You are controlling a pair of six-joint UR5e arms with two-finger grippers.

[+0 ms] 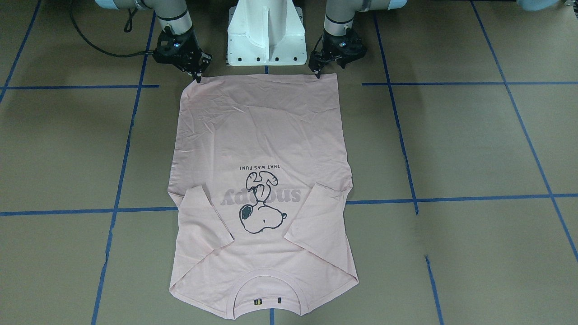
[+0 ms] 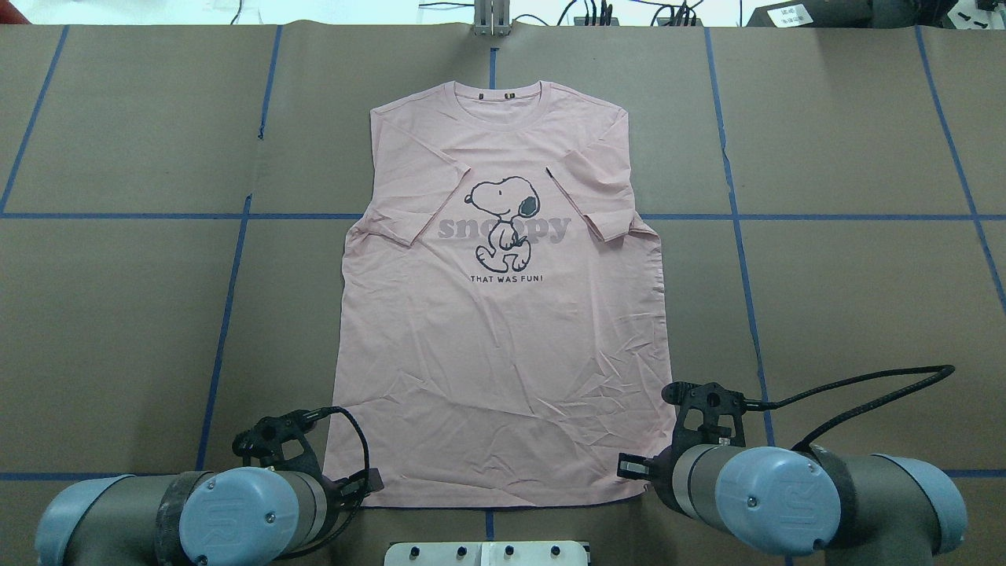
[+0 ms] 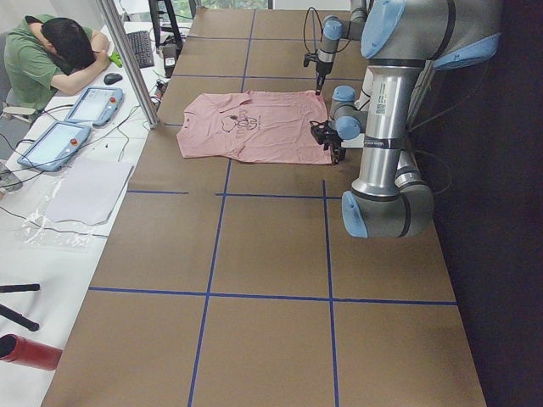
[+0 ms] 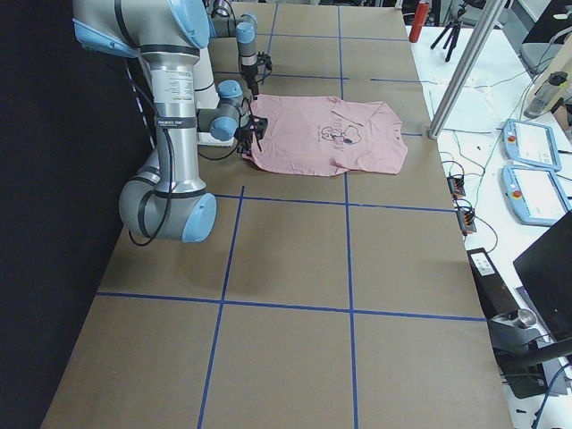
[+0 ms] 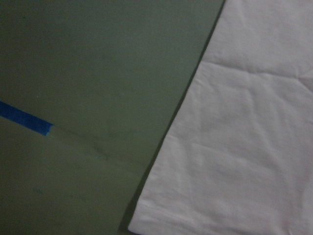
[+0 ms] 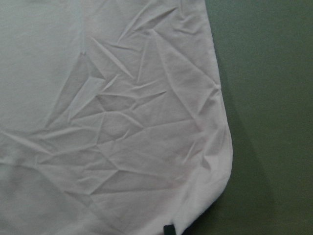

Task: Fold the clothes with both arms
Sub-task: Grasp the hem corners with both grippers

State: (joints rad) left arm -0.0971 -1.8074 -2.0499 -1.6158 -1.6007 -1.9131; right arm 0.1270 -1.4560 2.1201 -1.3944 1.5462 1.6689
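The pale pink T-shirt (image 1: pixel 262 135) lies flat, print side up, on the brown table, both sleeves folded inward over the chest and the hem toward the robot. It also shows in the overhead view (image 2: pixel 503 354). My left gripper (image 1: pixel 318 74) is down at one end of the hem, its fingertips wide apart over the hem edge. My right gripper (image 1: pixel 198 79) is at the other hem corner, tips together on the cloth. The left wrist view shows the hem corner (image 5: pixel 146 215) with no fingers in view. The right wrist view shows creased cloth (image 6: pixel 122 122) and a dark fingertip (image 6: pixel 168 229) at the hem.
The white pedestal (image 1: pixel 266 36) stands between the arms, just behind the hem. Blue tape lines (image 1: pixel 406 198) grid the table. At the table's far side stand a metal pole (image 3: pixel 127 59), tablets (image 3: pixel 93 106) and a seated person (image 3: pixel 59 51).
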